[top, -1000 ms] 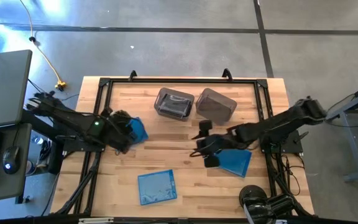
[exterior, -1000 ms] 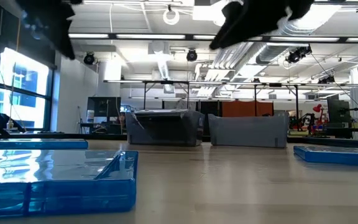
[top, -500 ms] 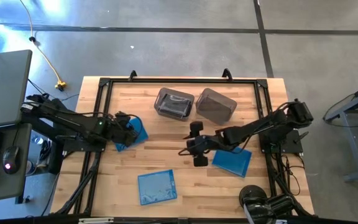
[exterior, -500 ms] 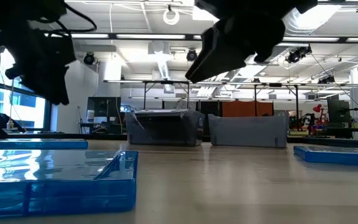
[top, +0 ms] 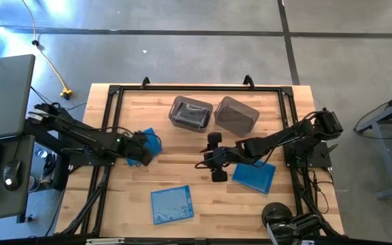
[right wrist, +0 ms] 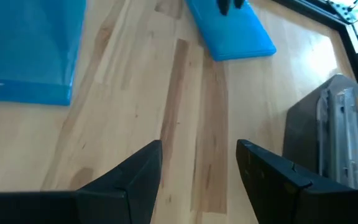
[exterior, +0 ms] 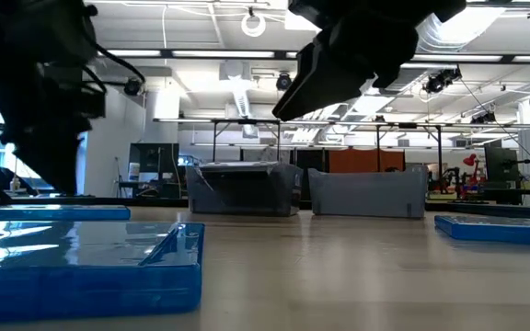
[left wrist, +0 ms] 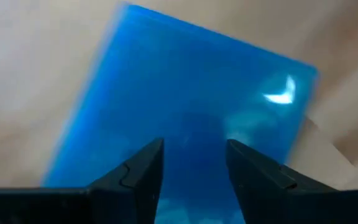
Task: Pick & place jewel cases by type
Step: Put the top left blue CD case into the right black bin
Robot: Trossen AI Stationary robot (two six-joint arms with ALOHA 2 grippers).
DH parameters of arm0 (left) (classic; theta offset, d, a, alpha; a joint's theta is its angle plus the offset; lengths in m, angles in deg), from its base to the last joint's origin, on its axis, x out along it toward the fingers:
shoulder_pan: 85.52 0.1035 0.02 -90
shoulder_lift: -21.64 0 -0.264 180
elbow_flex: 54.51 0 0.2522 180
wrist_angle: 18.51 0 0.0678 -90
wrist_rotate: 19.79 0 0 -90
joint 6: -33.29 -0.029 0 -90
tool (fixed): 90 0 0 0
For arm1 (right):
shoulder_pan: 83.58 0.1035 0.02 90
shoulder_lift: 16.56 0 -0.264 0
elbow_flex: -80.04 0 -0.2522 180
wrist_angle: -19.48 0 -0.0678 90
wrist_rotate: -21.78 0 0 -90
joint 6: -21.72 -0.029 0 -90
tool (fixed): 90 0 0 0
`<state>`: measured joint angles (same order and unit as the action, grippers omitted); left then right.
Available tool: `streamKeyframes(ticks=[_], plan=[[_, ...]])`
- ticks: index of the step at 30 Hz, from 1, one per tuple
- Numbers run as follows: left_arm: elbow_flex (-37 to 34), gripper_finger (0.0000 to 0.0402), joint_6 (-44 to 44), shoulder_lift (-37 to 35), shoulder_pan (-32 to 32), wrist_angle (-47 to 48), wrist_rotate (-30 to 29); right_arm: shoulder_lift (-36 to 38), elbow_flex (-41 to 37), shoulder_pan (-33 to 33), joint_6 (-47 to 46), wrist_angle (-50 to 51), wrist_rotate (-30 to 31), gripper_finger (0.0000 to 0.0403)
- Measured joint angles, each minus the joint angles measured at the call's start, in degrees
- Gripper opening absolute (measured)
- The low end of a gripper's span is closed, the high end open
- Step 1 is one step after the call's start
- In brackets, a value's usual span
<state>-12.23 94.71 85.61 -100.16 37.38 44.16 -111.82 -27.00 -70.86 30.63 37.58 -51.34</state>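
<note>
The wooden tabletop stood on a grey concrete floor, and the low view looked into a workshop hall with ceiling strip lights. 2 translucent grey bins sat side by side at the far edge. 3 blue jewel cases lay flat: one at the left, one near the front, one at the right. The left end effector hung over the left case, fingers parted and holding nothing. The right end effector hovered mid-table, open and empty, its arm crossing above the right case. Since 1 second earlier, the right end effector had reached further toward the centre, and the left had dropped well down toward the left case.
</note>
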Motion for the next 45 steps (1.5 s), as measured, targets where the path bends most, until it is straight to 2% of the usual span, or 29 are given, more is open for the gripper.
streamKeyframes(ticks=[2,7,16,19,23,27,30,34,40,45], plan=[[-1.41,0.0162,-2.40,1.00,0.00,-4.19,2.20,0.00,0.00,0.01,0.02,-0.02,-0.89,0.0204],[-2.35,0.0144,-3.78,4.37,0.02,-14.26,-0.07,0.00,0.00,0.01,-0.02,-0.37,-0.96,0.0204],[-2.17,0.0138,-20.54,12.07,0.07,-40.80,-2.05,0.00,0.00,0.01,-0.05,-0.70,-1.02,0.0204],[-1.30,0.0138,-24.48,14.24,0.87,-44.75,-2.60,0.00,0.00,0.01,-0.05,-1.04,-1.17,0.0204],[3.94,0.0137,-26.63,13.96,1.75,-35.38,1.01,-0.01,0.00,0.01,-0.10,-0.97,-1.40,0.0204],[10.72,0.0137,-26.35,13.38,1.88,-15.66,1.59,0.00,-0.02,0.01,-0.09,-0.51,-1.39,0.0204],[13.74,0.0137,-22.22,13.33,1.88,-2.67,1.37,0.00,-0.02,0.01,-0.07,-0.20,-1.57,0.0204],[13.63,0.0137,-16.72,13.35,1.88,5.34,3.64,-0.02,-0.02,0.01,-0.09,0.25,-1.72,0.0204],[8.41,0.0137,-9.53,13.40,1.88,3.94,6.25,-0.02,-0.02,0.01,-0.09,0.55,-2.09,0.0204],[5.46,0.0137,-9.68,13.24,1.88,-7.38,5.19,-0.02,-0.02,0.01,-0.03,0.55,-2.12,0.0204]])
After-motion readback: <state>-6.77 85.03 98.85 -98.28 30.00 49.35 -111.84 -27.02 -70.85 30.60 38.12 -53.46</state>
